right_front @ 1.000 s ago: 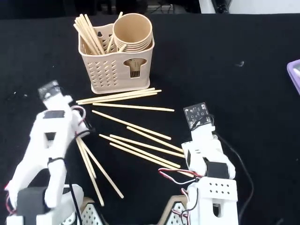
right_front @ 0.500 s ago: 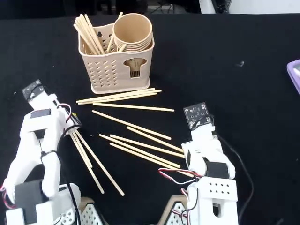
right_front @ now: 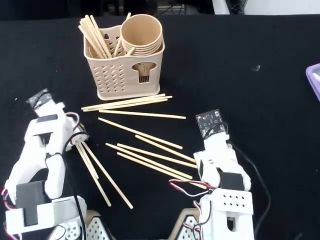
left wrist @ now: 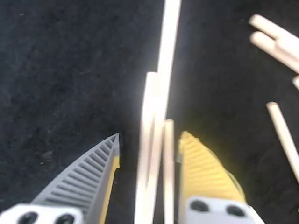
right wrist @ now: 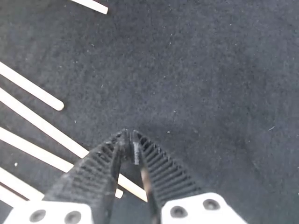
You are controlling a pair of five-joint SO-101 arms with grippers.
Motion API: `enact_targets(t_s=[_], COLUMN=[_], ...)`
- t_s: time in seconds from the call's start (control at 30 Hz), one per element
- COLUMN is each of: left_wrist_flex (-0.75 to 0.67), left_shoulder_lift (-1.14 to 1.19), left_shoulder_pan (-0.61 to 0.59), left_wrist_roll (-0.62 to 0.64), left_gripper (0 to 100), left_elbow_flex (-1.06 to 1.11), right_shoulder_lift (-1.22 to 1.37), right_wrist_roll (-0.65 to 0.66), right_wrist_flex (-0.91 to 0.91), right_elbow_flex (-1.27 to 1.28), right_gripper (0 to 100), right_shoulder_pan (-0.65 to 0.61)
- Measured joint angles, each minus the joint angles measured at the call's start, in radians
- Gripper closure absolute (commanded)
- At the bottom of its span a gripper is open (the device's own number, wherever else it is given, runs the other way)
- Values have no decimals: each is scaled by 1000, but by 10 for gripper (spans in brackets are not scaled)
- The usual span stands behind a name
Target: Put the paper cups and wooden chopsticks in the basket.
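A beige perforated basket (right_front: 117, 75) stands at the back of the table, holding a stack of paper cups (right_front: 142, 31) and a bundle of wooden chopsticks (right_front: 95, 34). Several loose chopsticks (right_front: 150, 152) lie scattered in front of it. My left gripper (left wrist: 150, 137) is open, low over the table, with three chopsticks (left wrist: 154, 154) between its jaws; the yellow finger (left wrist: 205, 170) is almost against them and the grey finger (left wrist: 88, 175) stands apart. In the high view the left arm (right_front: 47, 132) sits over the ends of those sticks (right_front: 92, 165). My right gripper (right wrist: 127, 136) is shut on nothing, just above the black cloth.
The table is covered in black cloth (right_front: 250, 100). A purple object (right_front: 314, 77) pokes in at the right edge. Two chopsticks (right_front: 127, 102) lie right against the basket's front. The right arm (right_front: 220, 165) stands folded at the front centre, beside the nearest sticks.
The left arm swung leftward, then settled lower over the ends of the left-hand chopsticks. The right arm has stayed still.
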Motion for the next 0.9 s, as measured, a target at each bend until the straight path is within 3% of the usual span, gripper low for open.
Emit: enact_targets(t_s=[0.1, 0.27, 0.63, 0.9], left_wrist_flex=[-9, -12, -11, 132], left_shoulder_lift=[3, 12, 17, 25], left_shoulder_pan=[69, 157, 118, 68], left_wrist_roll=[0, -5, -2, 0], left_gripper=[973, 970, 970, 937], left_elbow_flex=[-11, -12, -23, -184], right_shoulder_lift=[0, 0, 0, 0], right_wrist_roll=[0, 0, 0, 0], right_wrist_flex=[0, 0, 0, 0], right_elbow_flex=[0, 0, 0, 0], right_gripper=[986, 986, 986, 986], right_shoulder_pan=[0, 0, 0, 0])
